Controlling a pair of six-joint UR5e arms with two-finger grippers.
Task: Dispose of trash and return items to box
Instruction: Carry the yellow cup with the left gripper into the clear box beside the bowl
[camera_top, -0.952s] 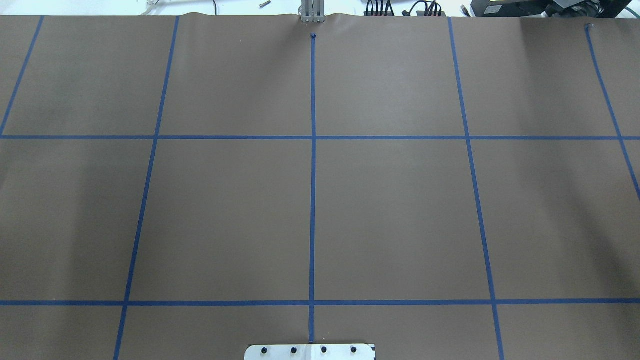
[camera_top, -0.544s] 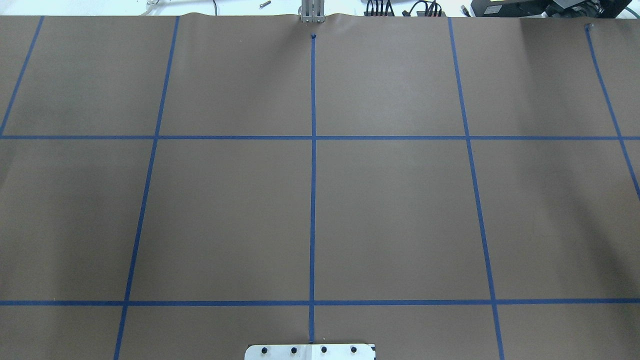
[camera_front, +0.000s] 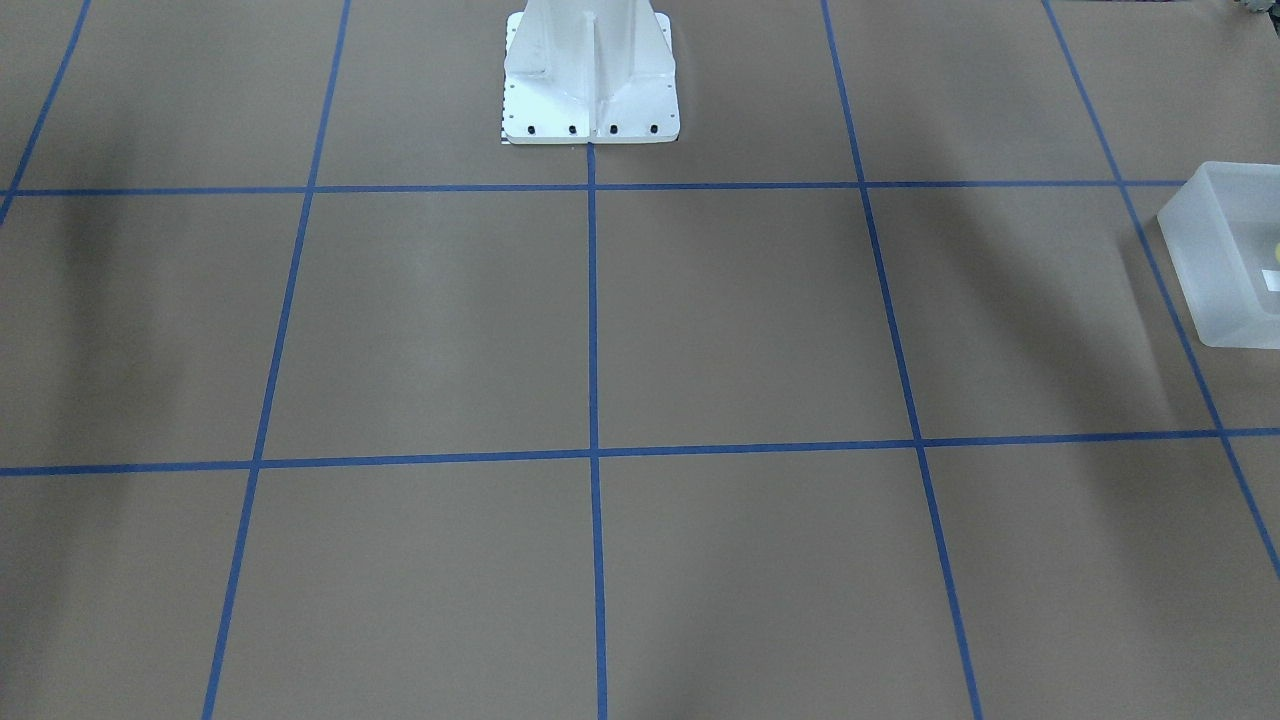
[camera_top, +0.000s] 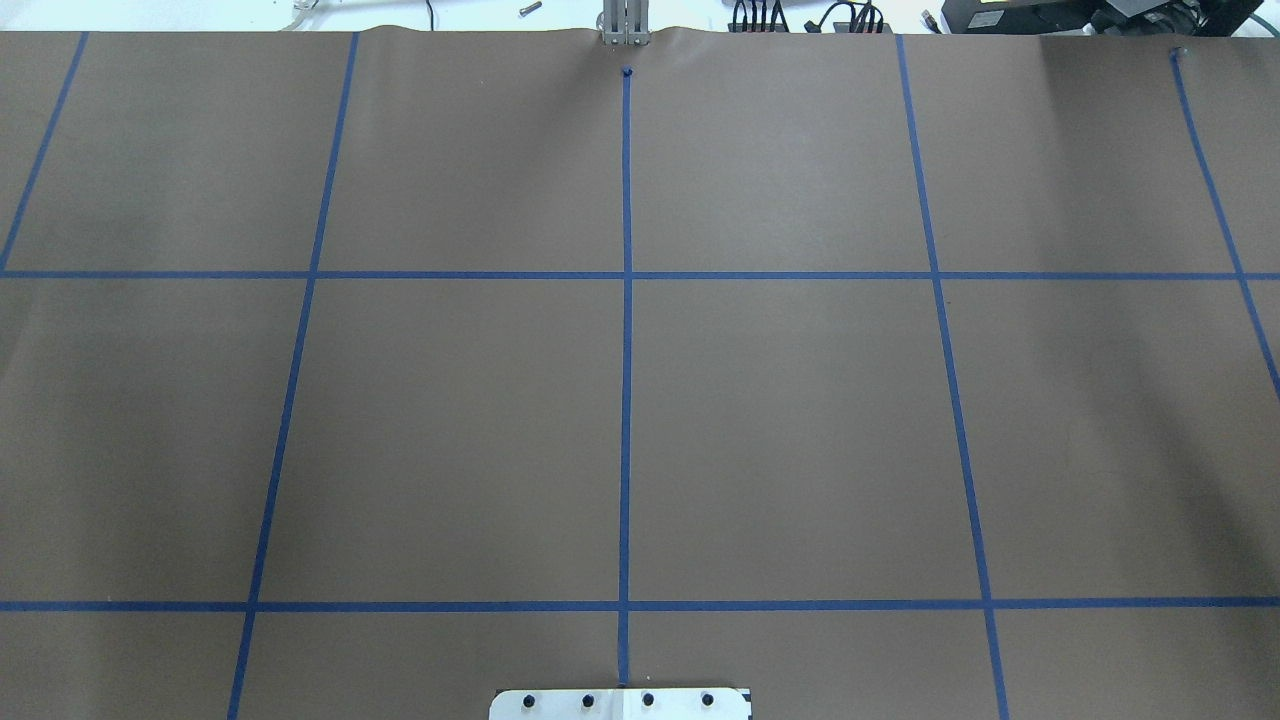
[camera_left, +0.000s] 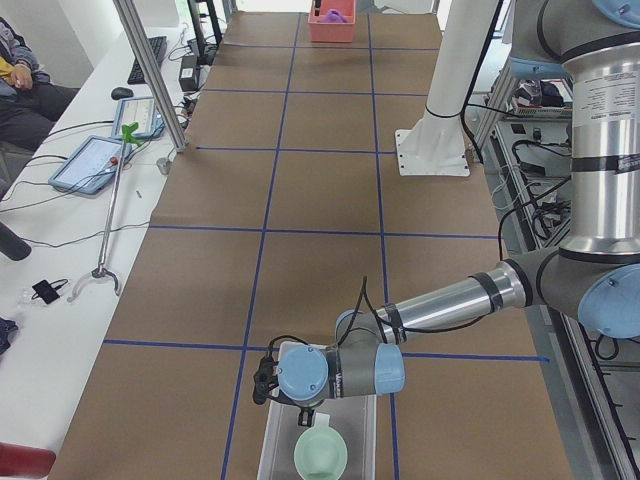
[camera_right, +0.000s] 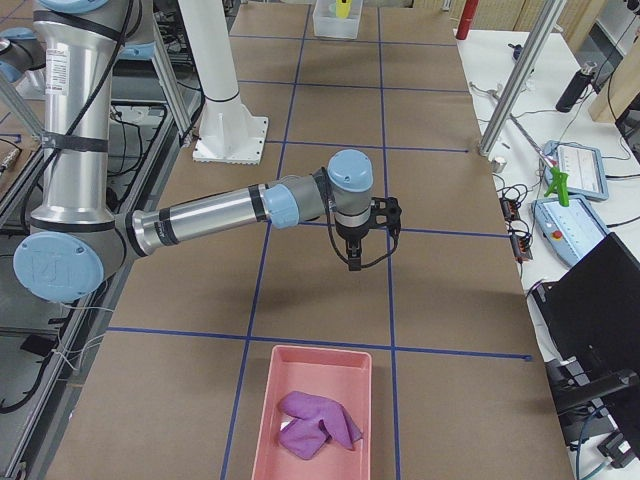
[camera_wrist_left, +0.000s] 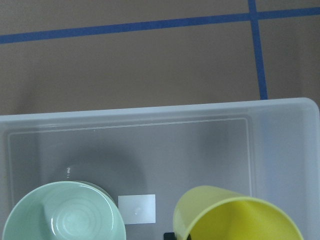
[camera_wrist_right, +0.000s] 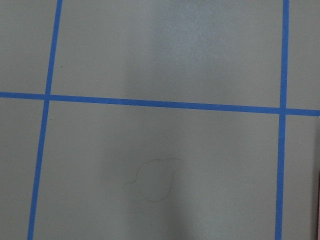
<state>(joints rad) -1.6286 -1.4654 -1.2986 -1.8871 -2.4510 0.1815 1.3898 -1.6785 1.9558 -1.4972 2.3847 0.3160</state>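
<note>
One yellow cup (camera_wrist_left: 240, 220), one green bowl (camera_wrist_left: 60, 217), inside box (camera_wrist_left: 285, 145)

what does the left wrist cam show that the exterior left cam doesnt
Only the left wrist view: the yellow cup.
Only the exterior left view: the left arm reaching over the box, a pink tray at the table's far end, and a seated person at the side desk.
Both: the box, the pale green bowl and a small white label in it, and the brown table cover with blue tape lines.
</note>
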